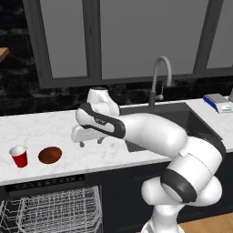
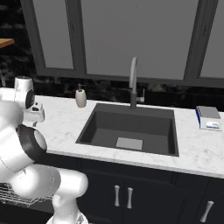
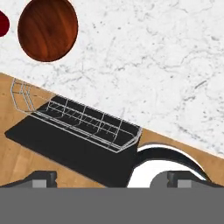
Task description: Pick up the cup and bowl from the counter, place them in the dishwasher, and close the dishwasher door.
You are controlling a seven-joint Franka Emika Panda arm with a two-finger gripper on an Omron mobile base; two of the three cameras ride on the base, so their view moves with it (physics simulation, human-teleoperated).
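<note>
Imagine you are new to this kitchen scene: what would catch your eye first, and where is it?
The big white robot arm stretches over the counter, its gripper hanging open and empty above the marble. To its left stand the red cup and the brown bowl, side by side near the front edge. Below them the dishwasher is open, its white wire rack pulled out.

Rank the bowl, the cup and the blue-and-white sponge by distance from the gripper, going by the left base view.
1. bowl, just left of the gripper, on the counter.
2. cup, further left, beyond the bowl.
3. sponge, far right, past the sink.
</note>
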